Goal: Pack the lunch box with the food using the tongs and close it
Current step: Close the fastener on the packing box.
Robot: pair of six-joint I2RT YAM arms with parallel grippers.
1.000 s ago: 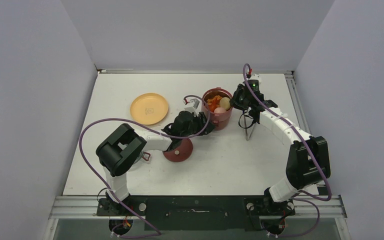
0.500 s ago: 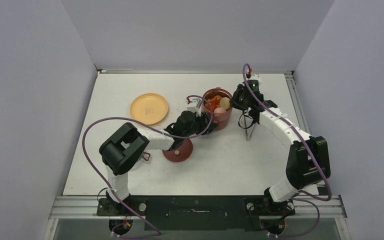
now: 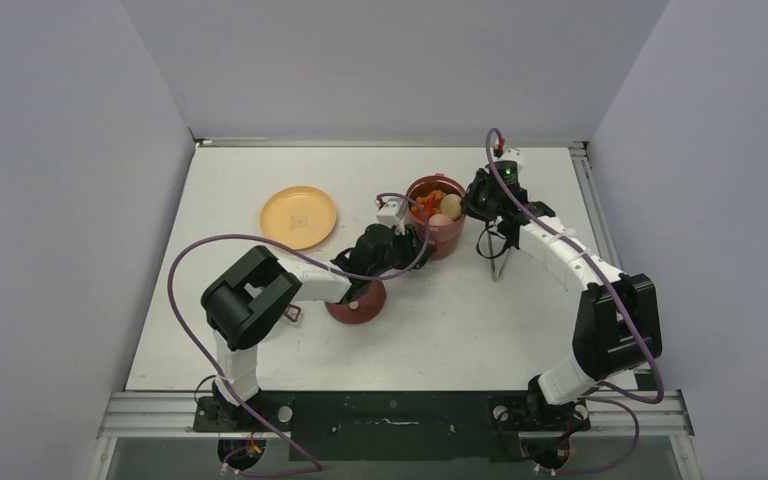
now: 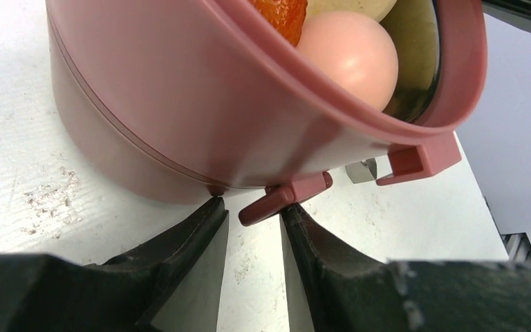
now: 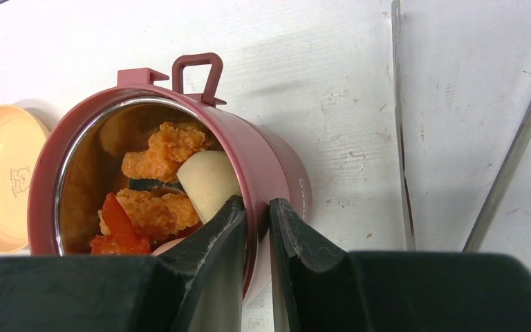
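Observation:
The lunch box (image 3: 438, 229) stands at the back middle of the table, a maroon tiered stack with its top tier open. Inside lies the food (image 5: 166, 187): orange crumbed pieces, red bits, a pale wedge and a pink egg (image 4: 349, 55). My right gripper (image 5: 256, 202) is shut on the box's right wall, one finger inside and one outside. At the box's lower left side, my left gripper (image 4: 254, 207) is open. The tip of a maroon side handle (image 4: 283, 199) sits between its fingertips and touches only the right one. The tongs (image 5: 399, 138) lie on the table right of the box.
A flat maroon lid (image 3: 357, 303) lies near the left arm's forearm, in front of the box. A shallow yellow-orange plate (image 3: 299, 217) sits left of the box. The white table ends at grey walls on three sides.
My left gripper has crept right and away from the arm bases, up against the lunch box's side, its jaws narrowing slightly. The right gripper and the box have stayed put.

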